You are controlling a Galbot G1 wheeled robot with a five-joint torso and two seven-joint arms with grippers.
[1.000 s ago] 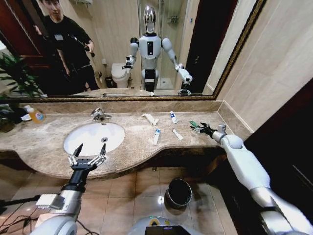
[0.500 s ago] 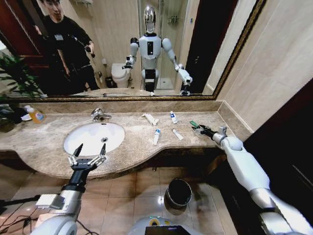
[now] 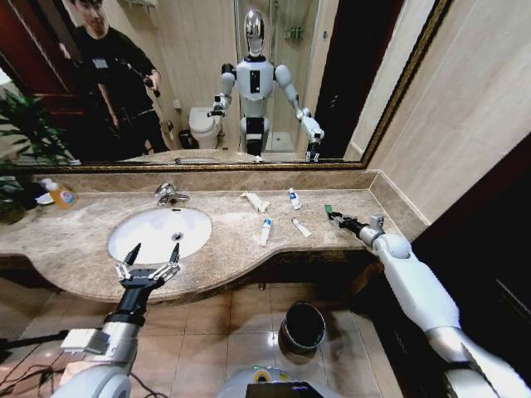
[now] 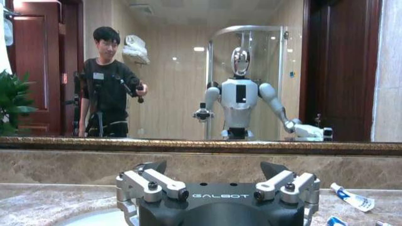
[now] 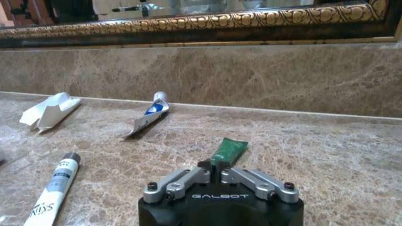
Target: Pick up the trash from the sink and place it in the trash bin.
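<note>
The trash bin (image 3: pixel 304 325) is standing on the floor nearest the robot, below the bench (image 3: pixel 224 240) edge at about 6 o'clock. The left hand (image 3: pixel 149 264) is hovering over the bench front at the sink's (image 3: pixel 158 232) 6 o'clock, its fingers spread wide and gripping nothing. Out at 3 o'clock of the sink, the right hand (image 3: pixel 332 215) is reaching low over the bench, its fingers pinched together on a green tube (image 5: pixel 229 149). Farther in, two tubes (image 3: pixel 265 230) are lying mid-bench. Beyond them, a white packet (image 3: pixel 255 201) and another tube (image 3: pixel 294 198) are resting near the back wall.
</note>
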